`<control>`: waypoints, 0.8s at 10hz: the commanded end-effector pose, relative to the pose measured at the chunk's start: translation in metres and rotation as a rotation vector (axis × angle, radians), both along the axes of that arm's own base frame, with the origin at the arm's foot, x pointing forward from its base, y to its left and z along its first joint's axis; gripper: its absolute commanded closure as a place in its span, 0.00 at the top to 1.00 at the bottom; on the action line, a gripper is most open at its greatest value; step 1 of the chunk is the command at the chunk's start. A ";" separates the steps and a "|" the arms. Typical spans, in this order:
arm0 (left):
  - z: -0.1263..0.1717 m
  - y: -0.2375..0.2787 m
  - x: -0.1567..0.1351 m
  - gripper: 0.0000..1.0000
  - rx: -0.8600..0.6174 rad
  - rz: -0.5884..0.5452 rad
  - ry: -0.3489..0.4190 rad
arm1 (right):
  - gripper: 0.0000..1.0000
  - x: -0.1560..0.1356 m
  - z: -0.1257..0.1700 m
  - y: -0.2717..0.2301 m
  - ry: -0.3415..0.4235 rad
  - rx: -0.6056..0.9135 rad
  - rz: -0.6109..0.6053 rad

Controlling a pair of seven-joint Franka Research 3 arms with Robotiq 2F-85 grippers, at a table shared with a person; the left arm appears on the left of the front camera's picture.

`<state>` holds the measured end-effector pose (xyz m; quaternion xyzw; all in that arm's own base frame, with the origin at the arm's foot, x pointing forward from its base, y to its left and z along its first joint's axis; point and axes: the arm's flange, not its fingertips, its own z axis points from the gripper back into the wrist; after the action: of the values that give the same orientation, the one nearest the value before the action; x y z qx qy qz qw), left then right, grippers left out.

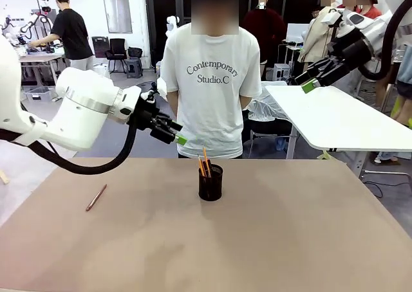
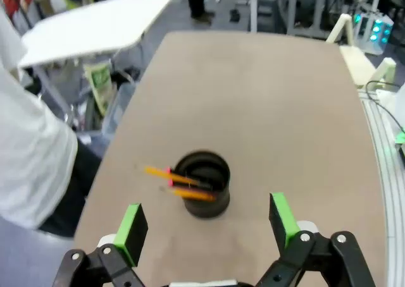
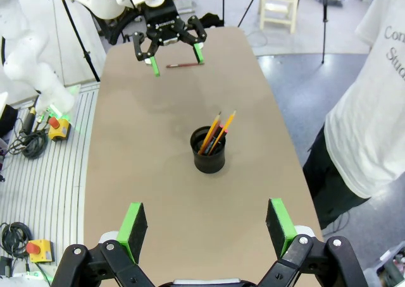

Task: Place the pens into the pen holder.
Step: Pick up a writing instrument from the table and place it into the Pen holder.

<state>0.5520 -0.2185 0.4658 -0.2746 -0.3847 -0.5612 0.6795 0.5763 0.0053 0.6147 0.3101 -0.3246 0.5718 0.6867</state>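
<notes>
A small black cylindrical mesh pen holder point(image 1: 210, 184) is set mid-table between two raised white robot arms.
The left end effector point(image 1: 175, 132) and right end effector point(image 1: 312, 80) are held apart and empty in the air. Slim orange pens point(image 1: 204, 162) are leaned inside the holder. A brownish-pink pen point(image 1: 96, 197) is laid flat near the left edge of the brown table point(image 1: 290, 240), well apart from it.

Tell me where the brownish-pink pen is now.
In the front view the brownish-pink pen lies flat on the left side of the table, well left of the pen holder.

Bright even light — left wrist view blurred.
</notes>
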 end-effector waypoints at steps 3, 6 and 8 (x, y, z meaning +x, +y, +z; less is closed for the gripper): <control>0.009 0.008 -0.005 1.00 0.170 0.155 0.202 | 1.00 0.000 0.002 0.000 -0.001 -0.001 0.003; 0.006 -0.004 0.014 1.00 -0.094 0.082 0.094 | 1.00 0.000 0.002 0.000 -0.001 -0.001 0.003; -0.006 0.013 -0.003 1.00 0.198 0.210 0.247 | 1.00 0.000 0.002 0.000 -0.001 -0.001 0.003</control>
<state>0.5550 -0.2133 0.4640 -0.2519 -0.2937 -0.4868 0.7832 0.5763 0.0053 0.6147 0.3101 -0.3246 0.5718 0.6867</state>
